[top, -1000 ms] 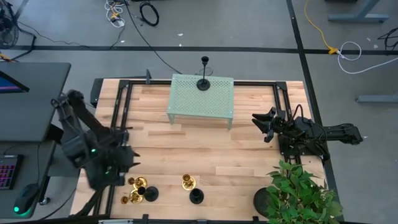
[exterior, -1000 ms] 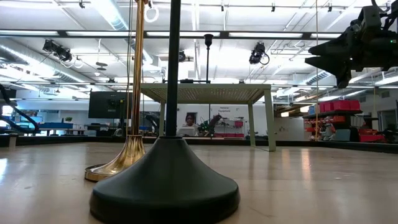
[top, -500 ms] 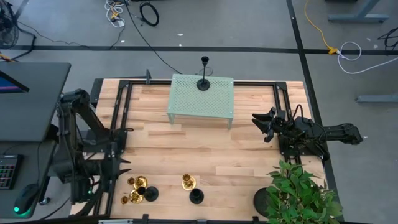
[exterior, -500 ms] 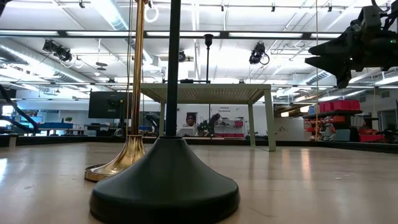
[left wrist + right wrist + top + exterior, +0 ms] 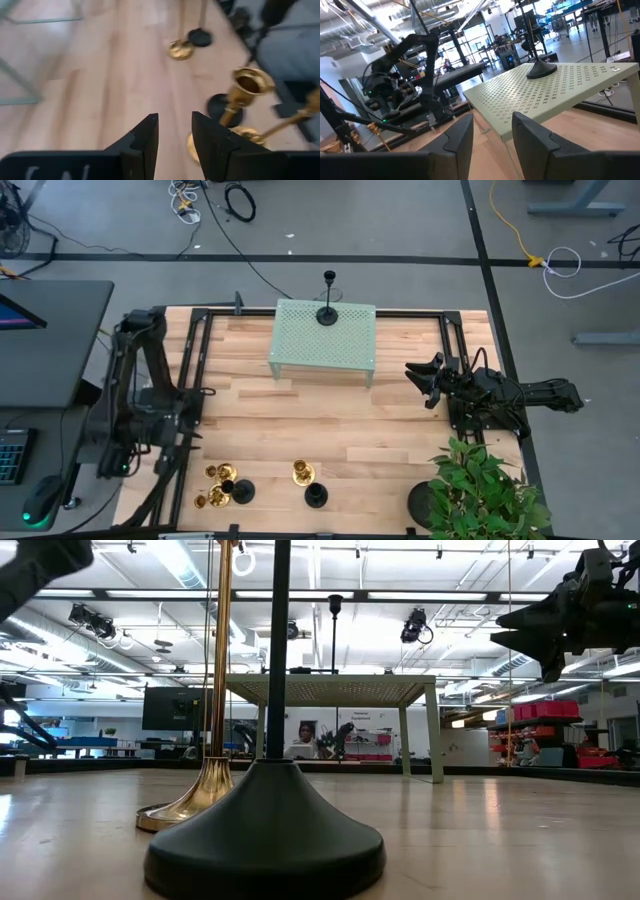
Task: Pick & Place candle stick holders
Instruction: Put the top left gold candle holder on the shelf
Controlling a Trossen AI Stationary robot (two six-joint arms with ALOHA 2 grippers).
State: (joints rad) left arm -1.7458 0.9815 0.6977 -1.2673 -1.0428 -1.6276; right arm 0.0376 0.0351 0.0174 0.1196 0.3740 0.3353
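While one black holder (image 5: 327, 313) stands on the pale green perforated stand (image 5: 322, 336) at the far side of the table (image 5: 330, 420), the other five holders sit at the near edge. Two brass holders (image 5: 218, 485) and a black one (image 5: 241, 491) cluster at the near left; both of those brass ones stand upright. Just to their right stand a third brass holder (image 5: 302, 472) and another black holder (image 5: 316, 497), close together.

From the low view, that black holder's base (image 5: 265, 830) fills the foreground, with the brass one (image 5: 195, 795) just behind it to the left and the stand (image 5: 335, 690) well beyond.

Over the table's left side, the left gripper (image 5: 174, 132) is raised above the near-left cluster; its fingers (image 5: 145, 137) are parted by a narrow gap and grasp nothing. Past them its wrist view shows a brass cup (image 5: 251, 82) and the far pair of bases (image 5: 190, 44).

At the right edge of the table, level with the stand's front, the right gripper (image 5: 420, 380) waits, pointing toward the stand. Its fingers (image 5: 457, 137) are apart and empty, and its wrist view shows the stand (image 5: 555, 92) with the black holder's base (image 5: 541, 70) on it. A potted plant (image 5: 480, 490) occupies the near right corner.
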